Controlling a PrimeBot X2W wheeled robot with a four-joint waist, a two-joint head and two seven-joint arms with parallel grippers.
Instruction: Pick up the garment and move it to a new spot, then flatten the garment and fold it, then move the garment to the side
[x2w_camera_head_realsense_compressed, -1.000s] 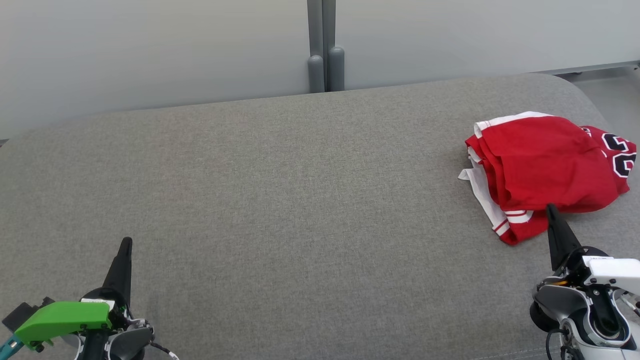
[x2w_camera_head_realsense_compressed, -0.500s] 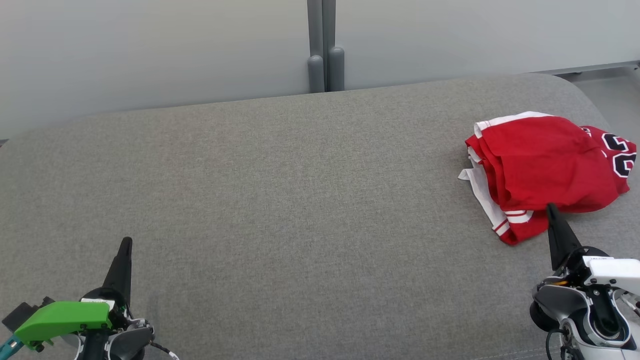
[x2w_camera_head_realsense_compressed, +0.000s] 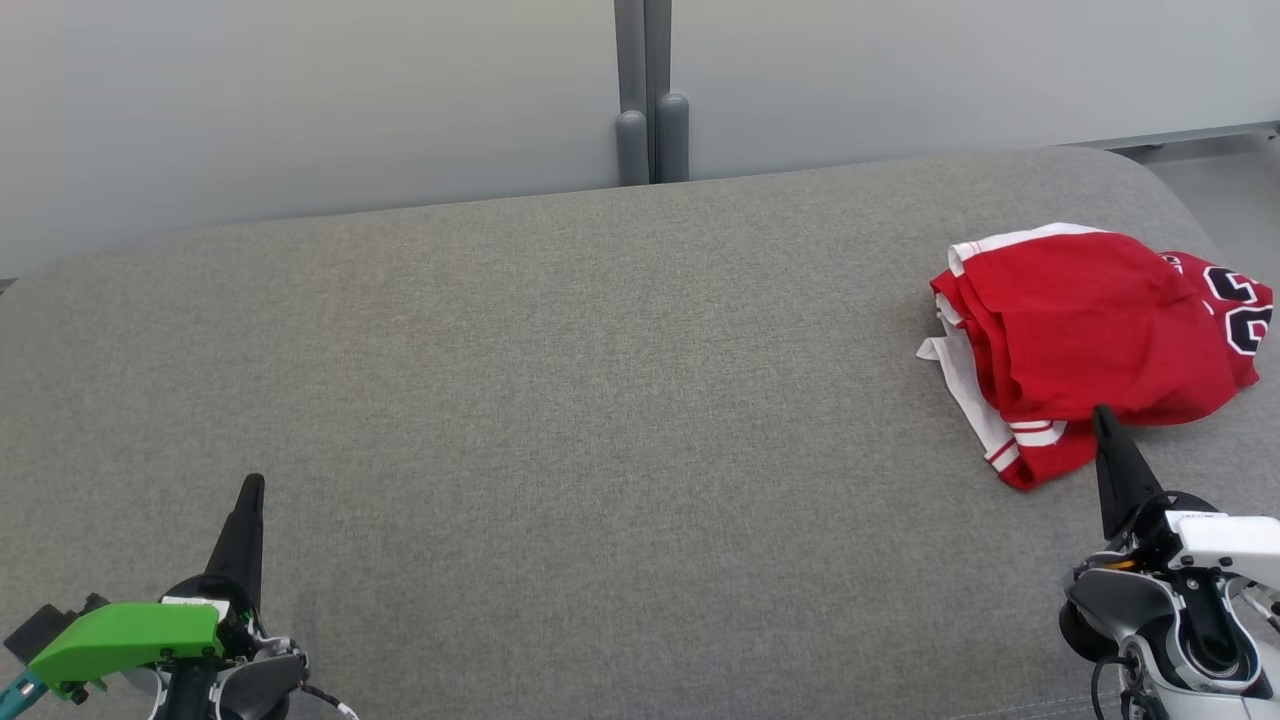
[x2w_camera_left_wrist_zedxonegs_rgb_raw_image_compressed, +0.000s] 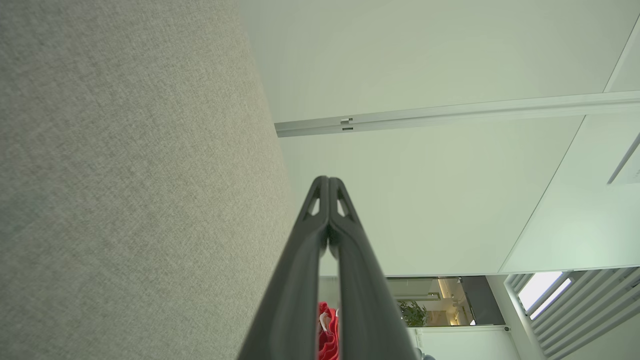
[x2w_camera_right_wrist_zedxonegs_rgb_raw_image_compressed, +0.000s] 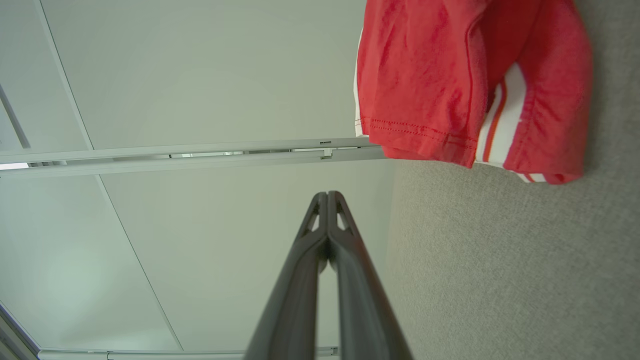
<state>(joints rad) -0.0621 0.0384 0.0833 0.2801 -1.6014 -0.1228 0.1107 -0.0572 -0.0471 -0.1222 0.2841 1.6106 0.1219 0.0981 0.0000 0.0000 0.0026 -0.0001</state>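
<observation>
Garment (x2w_camera_head_realsense_compressed: 1085, 320) — red sports jersey with white trim and red-striped white bands, and black numerals edged in white on the part nearest the cushion's right edge. It lies folded into a rough, layered bundle, on the right end of the grey cushion (x2w_camera_head_realsense_compressed: 600, 400), about midway between the cushion's near and far edges. A white-edged flap trails from the bundle toward the cushion's middle. Nothing holds it.

Grey cushion — a wide upholstered surface of woven fabric with rounded far corners. Pale wall panels (x2w_camera_head_realsense_compressed: 300, 100) stand beyond its far edge, with a pair of grey posts (x2w_camera_head_realsense_compressed: 650, 140) at the join behind the cushion's middle.

Left gripper (x2w_camera_head_realsense_compressed: 252, 485) — above the cushion's near left corner, its two dark fingers pressed together to a single point with nothing between them. A green cover (x2w_camera_head_realsense_compressed: 125, 635) sits on its wrist. It is well apart from the jersey.

Right gripper (x2w_camera_head_realsense_compressed: 1100, 412) — above the cushion's near right corner, fingers likewise closed tip to tip and empty. The head view sets its tip against the jersey's near hem. The right wrist view shows bare cushion between the two, so it is close but not touching. A white housing (x2w_camera_head_realsense_compressed: 1230, 540) sits behind the fingers.
</observation>
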